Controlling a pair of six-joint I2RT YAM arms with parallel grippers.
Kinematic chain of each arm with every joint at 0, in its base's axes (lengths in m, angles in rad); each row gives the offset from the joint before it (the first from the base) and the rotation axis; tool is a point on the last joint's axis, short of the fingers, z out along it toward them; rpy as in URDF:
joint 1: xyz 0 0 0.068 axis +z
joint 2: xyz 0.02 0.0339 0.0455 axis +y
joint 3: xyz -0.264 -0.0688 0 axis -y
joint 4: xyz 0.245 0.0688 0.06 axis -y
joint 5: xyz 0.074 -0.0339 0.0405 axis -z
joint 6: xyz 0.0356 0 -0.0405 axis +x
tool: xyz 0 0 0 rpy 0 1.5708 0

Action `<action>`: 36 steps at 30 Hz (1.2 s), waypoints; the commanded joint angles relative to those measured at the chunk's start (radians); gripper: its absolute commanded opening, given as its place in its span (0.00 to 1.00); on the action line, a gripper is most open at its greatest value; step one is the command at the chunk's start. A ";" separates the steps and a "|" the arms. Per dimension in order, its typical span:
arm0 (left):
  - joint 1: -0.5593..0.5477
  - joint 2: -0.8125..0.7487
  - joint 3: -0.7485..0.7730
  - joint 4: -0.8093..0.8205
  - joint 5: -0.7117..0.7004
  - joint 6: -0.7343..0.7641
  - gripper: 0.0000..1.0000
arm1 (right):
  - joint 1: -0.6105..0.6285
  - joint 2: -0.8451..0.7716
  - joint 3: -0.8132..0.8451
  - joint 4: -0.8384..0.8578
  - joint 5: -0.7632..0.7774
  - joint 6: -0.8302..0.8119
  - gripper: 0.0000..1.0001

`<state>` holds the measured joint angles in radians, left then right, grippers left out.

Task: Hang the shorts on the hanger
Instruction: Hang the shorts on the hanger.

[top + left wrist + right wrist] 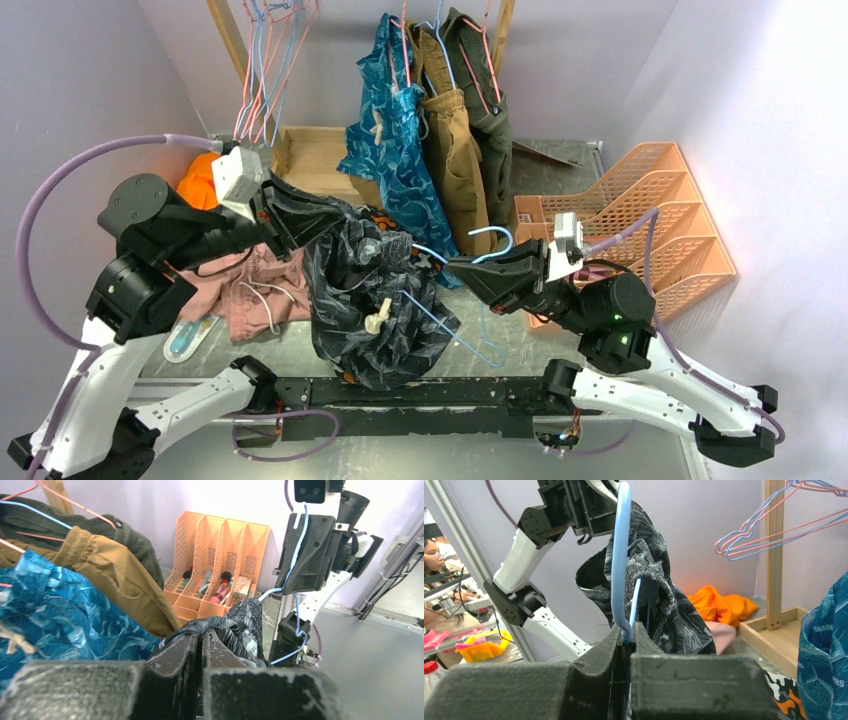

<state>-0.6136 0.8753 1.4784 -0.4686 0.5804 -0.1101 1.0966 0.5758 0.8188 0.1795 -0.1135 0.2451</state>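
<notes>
Jaws on both arms are clamped shut: the left gripper [330,214] pinches the waistband of the shorts [372,310], and the right gripper [457,265] pinches the wire of the blue hanger [620,555]. Looks like the threading step, with 1 end of the hanger seemingly poked into the waist. Next move probably needs the wire slid further in while the waist is held spread. Shorts dangle from the left jaws, draping between the 2 arms.
</notes>
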 commanded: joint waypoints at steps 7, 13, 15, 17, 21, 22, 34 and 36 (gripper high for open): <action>-0.007 0.059 0.085 0.069 0.040 -0.044 0.28 | -0.001 -0.037 -0.111 0.266 0.028 0.053 0.00; -0.007 -0.005 0.071 0.078 -0.031 -0.042 0.91 | -0.003 -0.075 -0.190 0.402 0.066 0.102 0.00; -0.007 -0.016 0.077 0.073 -0.037 -0.046 0.99 | -0.002 -0.075 -0.207 0.433 0.069 0.114 0.00; -0.008 -0.025 0.088 0.059 -0.050 -0.046 1.00 | -0.002 -0.079 -0.221 0.457 0.076 0.119 0.00; -0.008 -0.048 0.123 0.055 -0.070 -0.047 1.00 | -0.002 -0.078 -0.213 0.450 0.071 0.108 0.00; -0.007 -0.049 0.145 0.048 -0.069 -0.040 1.00 | -0.003 -0.077 -0.204 0.433 0.062 0.099 0.00; -0.006 0.100 0.259 -0.021 0.318 0.033 0.98 | -0.003 -0.097 -0.084 0.189 -0.113 0.048 0.00; -0.011 0.107 0.227 0.004 0.392 0.024 0.97 | -0.003 -0.099 -0.083 0.171 -0.139 0.054 0.00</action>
<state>-0.6144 0.9092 1.7454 -0.4404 0.7303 -0.0830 1.0958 0.4953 0.7078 0.3634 -0.1783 0.2939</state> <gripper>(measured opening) 0.975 0.041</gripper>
